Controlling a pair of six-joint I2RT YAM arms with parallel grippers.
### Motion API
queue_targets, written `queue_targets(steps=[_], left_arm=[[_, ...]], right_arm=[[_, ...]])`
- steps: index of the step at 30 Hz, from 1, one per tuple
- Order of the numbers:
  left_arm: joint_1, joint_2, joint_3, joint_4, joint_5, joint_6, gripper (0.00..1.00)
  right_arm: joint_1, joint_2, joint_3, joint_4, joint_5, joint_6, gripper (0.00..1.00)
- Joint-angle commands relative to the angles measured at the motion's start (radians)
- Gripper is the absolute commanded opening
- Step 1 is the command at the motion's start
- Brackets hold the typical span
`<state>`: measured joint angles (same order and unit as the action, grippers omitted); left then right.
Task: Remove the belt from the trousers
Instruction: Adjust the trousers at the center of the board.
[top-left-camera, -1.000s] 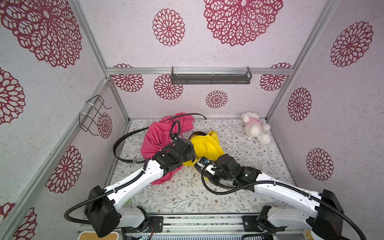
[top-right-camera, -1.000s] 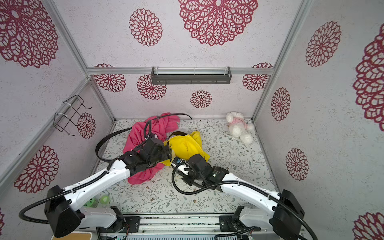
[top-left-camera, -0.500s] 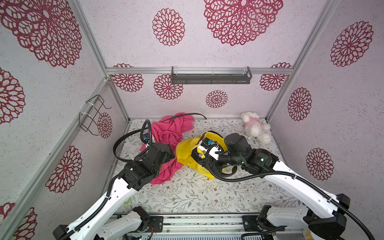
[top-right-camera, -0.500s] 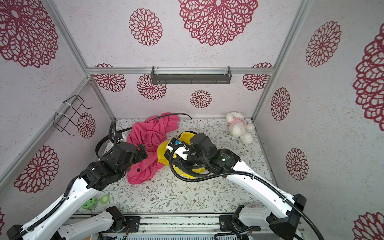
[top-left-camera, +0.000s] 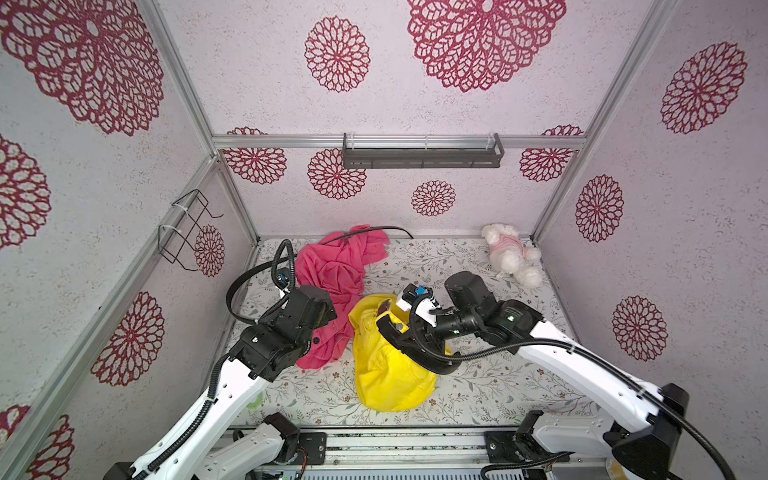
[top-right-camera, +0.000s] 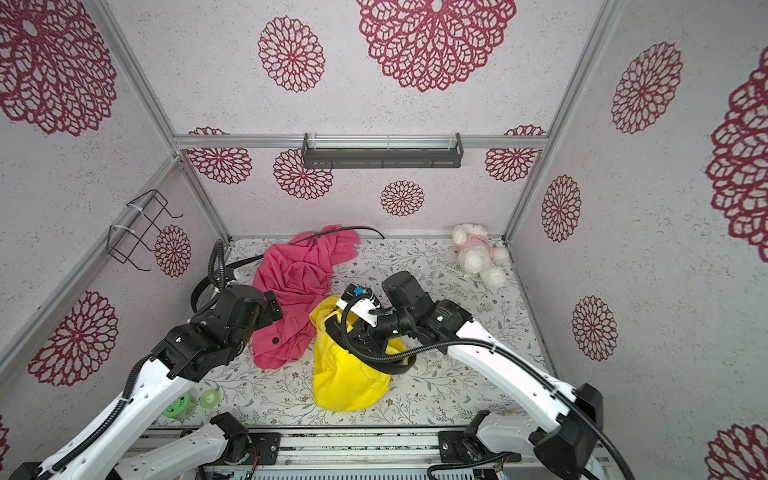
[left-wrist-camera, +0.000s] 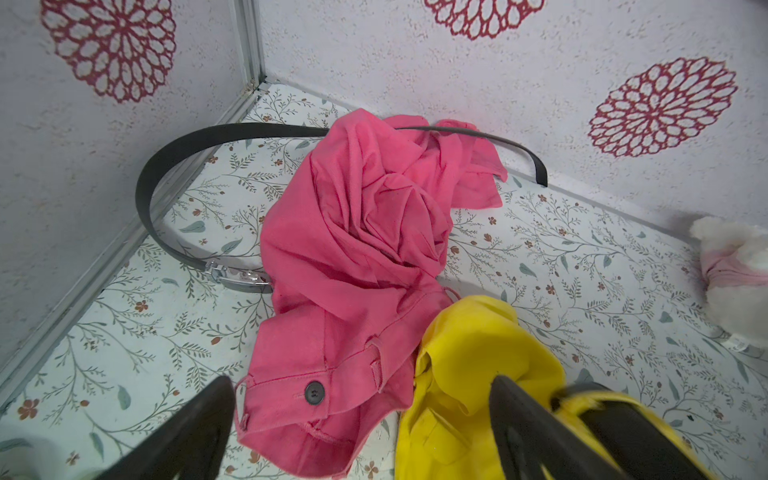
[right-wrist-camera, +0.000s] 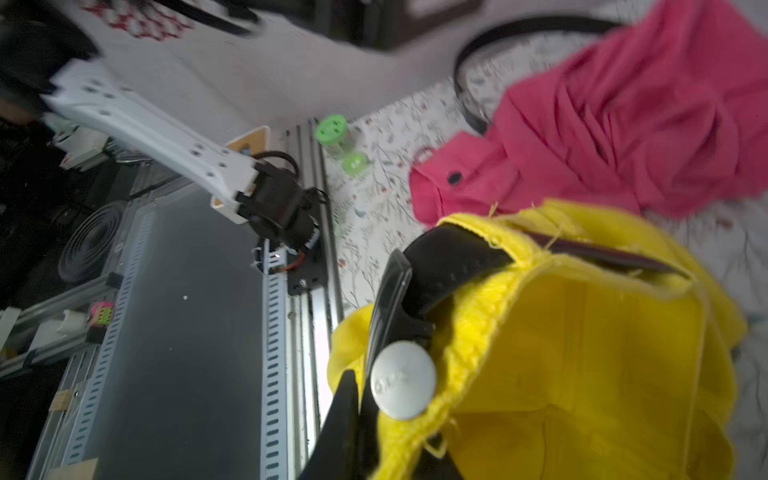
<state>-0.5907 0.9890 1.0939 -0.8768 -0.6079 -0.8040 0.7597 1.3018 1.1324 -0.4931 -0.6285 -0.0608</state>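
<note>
The right gripper, clamped on the yellow trousers at the waistband, is hoisting them up as the left gripper, jaws wide and empty, is pulling back; the dark belt is riding along, still threaded there.

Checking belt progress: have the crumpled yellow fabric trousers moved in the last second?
Yes. The yellow trousers now reach much nearer the front metal rail, farther from the white plush toy.
</note>
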Motion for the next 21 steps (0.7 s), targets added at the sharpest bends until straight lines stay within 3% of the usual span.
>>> queue_targets(steps=[1, 5, 8, 10, 13, 16, 21], left_arm=[[0.008, 0.051, -0.031, 0.091, 0.069, 0.022, 0.97], [0.006, 0.146, -0.058, 0.177, 0.171, 0.037, 0.98], [-0.015, 0.226, -0.083, 0.271, 0.248, 0.063, 0.97], [-0.039, 0.289, -0.095, 0.341, 0.306, 0.096, 0.97], [-0.090, 0.373, -0.092, 0.412, 0.360, 0.146, 0.97], [-0.130, 0.443, -0.092, 0.488, 0.435, 0.175, 0.97], [-0.175, 0.549, -0.085, 0.560, 0.544, 0.187, 0.97]], right_arm=[[-0.104, 0.082, -0.085, 0.131, 0.010, 0.069, 0.00], [-0.192, 0.223, -0.111, 0.127, 0.083, 0.099, 0.01], [-0.228, 0.312, -0.082, 0.084, 0.196, 0.092, 0.28], [-0.233, 0.345, -0.031, 0.022, 0.292, 0.082, 0.55], [-0.232, 0.322, 0.006, -0.018, 0.389, 0.095, 0.76], [-0.233, 0.263, 0.009, -0.041, 0.432, 0.110, 0.87], [-0.220, 0.173, -0.037, -0.069, 0.476, 0.131, 0.91]])
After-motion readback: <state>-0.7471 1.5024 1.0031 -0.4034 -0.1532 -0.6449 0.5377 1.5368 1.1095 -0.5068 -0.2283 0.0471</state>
